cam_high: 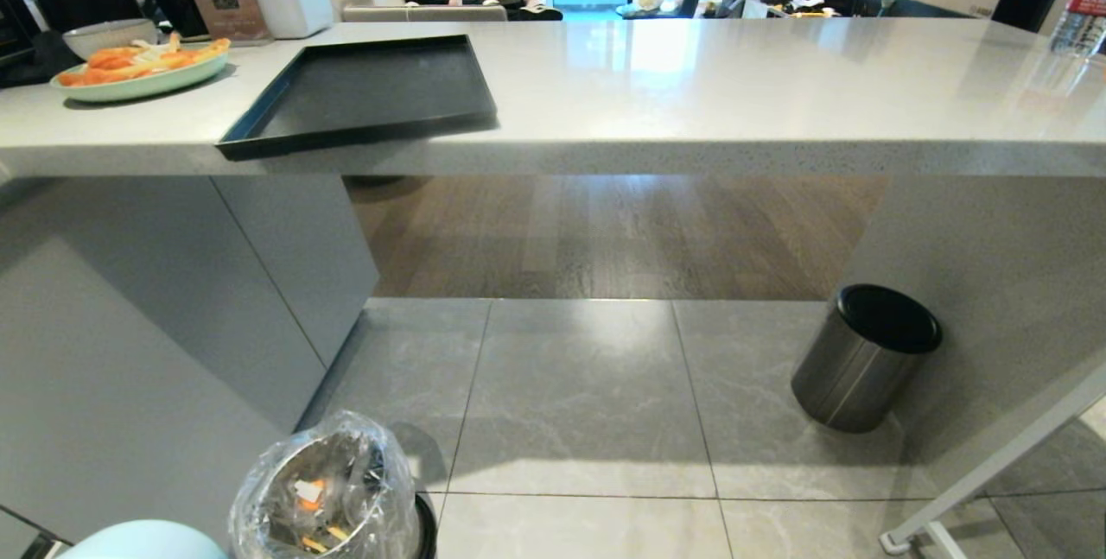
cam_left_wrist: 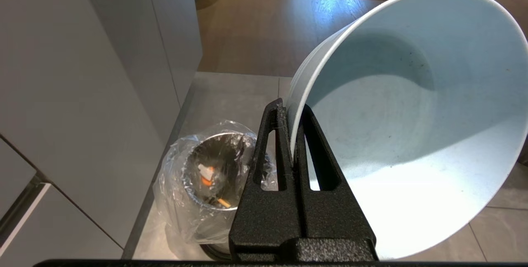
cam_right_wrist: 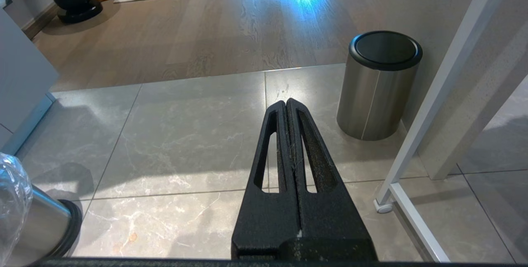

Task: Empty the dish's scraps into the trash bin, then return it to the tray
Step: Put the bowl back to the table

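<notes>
A: Left tool [cam_left_wrist: 293,135] pinches the dish [cam_left_wrist: 412,126] by its rim, lower centre of the left wrist view. I see the dish tilted on its side and near empty, a few small dark specks inside. Scraps [cam_left_wrist: 206,174] lie in the bin [cam_left_wrist: 214,184], lower left of that view.

B: In the head view the dish [cam_high: 143,539] shows only at the bottom left corner, just beside the bin [cam_high: 333,490]. Tray [cam_high: 363,92] sits upper left on the worktop [cam_high: 734,84]. Right tool [cam_right_wrist: 293,147] pressed together, holding nothing, above the floor tiles.

A: My judgement: dumping looks done. I'd level the dish first, lift it clear of the worktop edge, then set it flat inside the tray rim, well short of the carrot plate [cam_high: 143,71].
</notes>
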### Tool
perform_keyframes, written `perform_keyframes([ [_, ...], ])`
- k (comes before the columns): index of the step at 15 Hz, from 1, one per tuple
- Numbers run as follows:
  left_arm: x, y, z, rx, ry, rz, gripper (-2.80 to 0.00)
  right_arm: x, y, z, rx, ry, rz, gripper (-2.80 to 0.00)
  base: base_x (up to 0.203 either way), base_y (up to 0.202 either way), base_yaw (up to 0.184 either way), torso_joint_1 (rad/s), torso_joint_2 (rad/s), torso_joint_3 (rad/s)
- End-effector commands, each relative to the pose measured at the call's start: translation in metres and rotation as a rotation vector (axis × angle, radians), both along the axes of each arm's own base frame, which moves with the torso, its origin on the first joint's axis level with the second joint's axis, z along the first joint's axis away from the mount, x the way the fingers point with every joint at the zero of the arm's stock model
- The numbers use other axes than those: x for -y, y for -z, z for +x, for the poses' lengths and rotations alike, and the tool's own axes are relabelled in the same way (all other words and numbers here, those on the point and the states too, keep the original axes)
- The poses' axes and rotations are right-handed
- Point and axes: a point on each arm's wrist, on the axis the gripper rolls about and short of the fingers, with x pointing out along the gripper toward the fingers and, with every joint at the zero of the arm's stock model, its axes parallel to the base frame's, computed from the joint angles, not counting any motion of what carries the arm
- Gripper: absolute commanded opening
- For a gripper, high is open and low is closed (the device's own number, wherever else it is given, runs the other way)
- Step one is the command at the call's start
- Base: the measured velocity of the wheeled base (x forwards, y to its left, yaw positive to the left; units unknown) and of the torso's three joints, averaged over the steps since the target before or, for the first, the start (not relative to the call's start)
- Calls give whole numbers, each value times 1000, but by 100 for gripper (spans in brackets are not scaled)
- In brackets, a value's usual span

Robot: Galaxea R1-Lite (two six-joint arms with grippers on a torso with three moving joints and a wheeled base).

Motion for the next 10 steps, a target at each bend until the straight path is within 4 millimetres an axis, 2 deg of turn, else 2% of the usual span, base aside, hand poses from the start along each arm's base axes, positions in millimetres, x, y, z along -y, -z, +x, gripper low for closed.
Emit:
perform_keyframes([
  [1, 0, 0, 0, 1, -2, -1, -280, 0, 0, 0, 0, 0, 1, -280, 0, 0, 0, 0, 0, 0],
  [3, 0, 0, 0, 1, -2, -1, -280, 0, 0, 0, 0, 0, 1, -280, 110, 0, -1, 0, 2, 6],
  [10, 0, 0, 0, 1, -2, -1, -280, 0, 0, 0, 1, 0, 1, -280, 195, 0, 0, 3, 3, 3],
])
